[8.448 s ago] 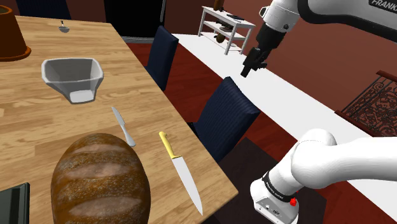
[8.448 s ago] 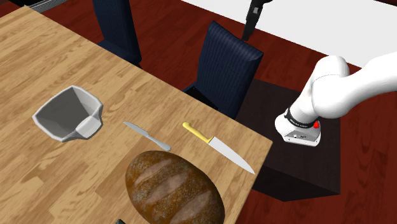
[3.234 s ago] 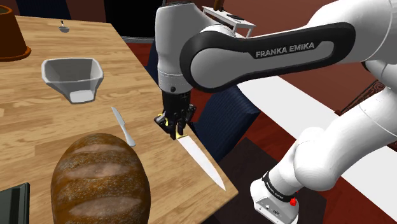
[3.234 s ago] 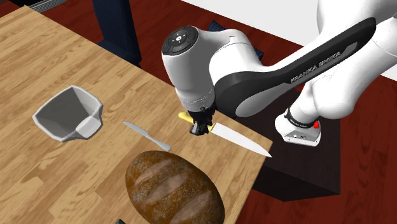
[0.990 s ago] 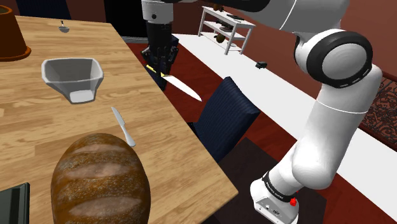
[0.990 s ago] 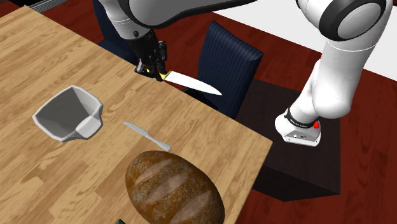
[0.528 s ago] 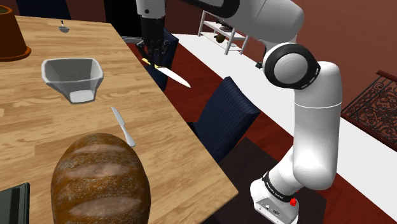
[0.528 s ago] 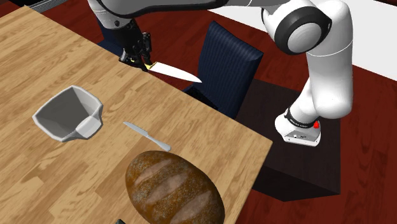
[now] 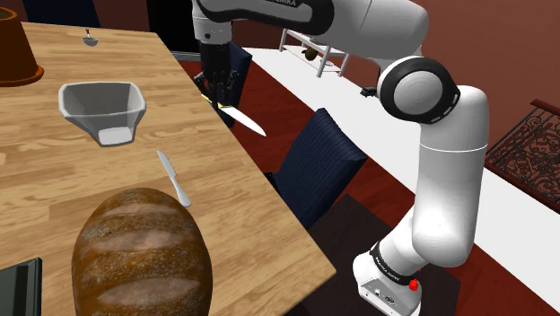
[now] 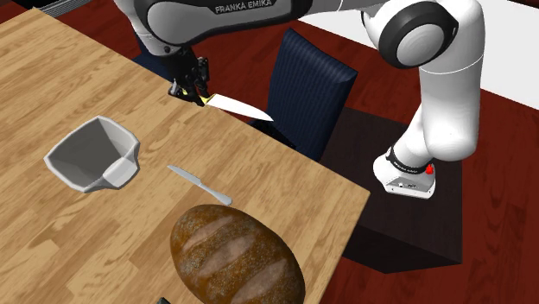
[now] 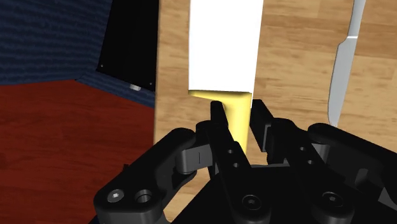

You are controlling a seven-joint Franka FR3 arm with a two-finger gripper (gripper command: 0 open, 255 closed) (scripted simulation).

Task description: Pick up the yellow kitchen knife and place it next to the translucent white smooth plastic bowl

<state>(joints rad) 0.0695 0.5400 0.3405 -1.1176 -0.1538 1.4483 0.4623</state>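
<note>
your pincer (image 11: 236,121) gripped knife (image 11: 226,44) by yellow handle | blade jutted ahead of pincer | judged stiff, light, slick; handle was your right hold | bowl (image 9: 85,108) well apart

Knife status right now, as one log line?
gripper: shut on knife handle | knife: held near table edge | bowl: apart from knife

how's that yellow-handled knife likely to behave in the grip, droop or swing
Probably stiff: the kitchen knife juts straight from the gripper without sagging. Gripped only by its yellow handle, the long blade overhangs, so it may pivot in the grip. Being flat, it likely won't roll once laid on the table.
</note>
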